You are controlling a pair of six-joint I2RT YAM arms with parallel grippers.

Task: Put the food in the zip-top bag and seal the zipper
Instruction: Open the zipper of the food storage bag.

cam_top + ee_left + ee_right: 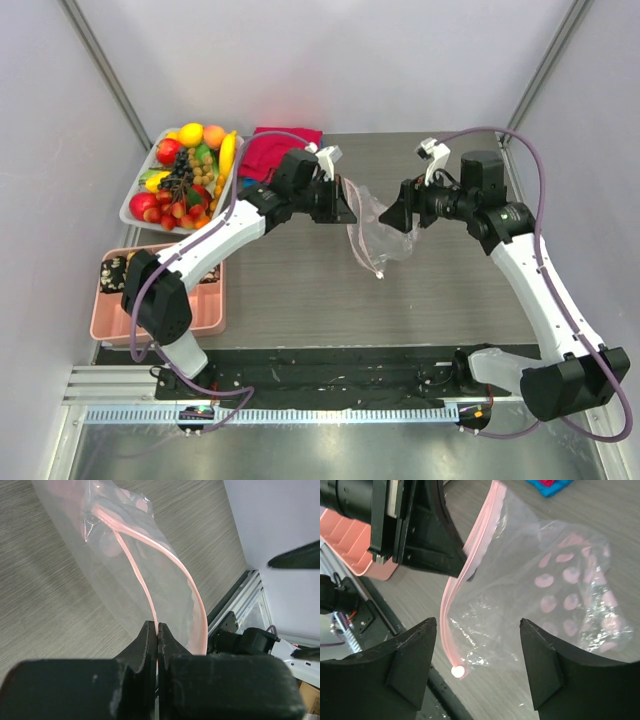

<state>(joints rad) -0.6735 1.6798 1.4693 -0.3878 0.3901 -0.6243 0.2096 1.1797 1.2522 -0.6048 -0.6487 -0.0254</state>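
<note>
The zip-top bag (375,238) hangs above the table's middle, clear with pink dots. My left gripper (349,201) is shut on its pink zipper strip (150,591), holding the bag up; in the left wrist view the mouth gapes between two pink edges. My right gripper (402,214) is open, just right of the bag, touching nothing; in the right wrist view its fingers (412,652) flank the bag (555,595) and the white slider bead (456,670). The food (185,175) lies piled in a grey tray at the far left.
A grey tray (135,215) holds the fruit at the back left. A red folded cloth (272,150) lies beside it. A pink compartment tray (205,305) sits at the near left. A black rail runs along the table's near edge.
</note>
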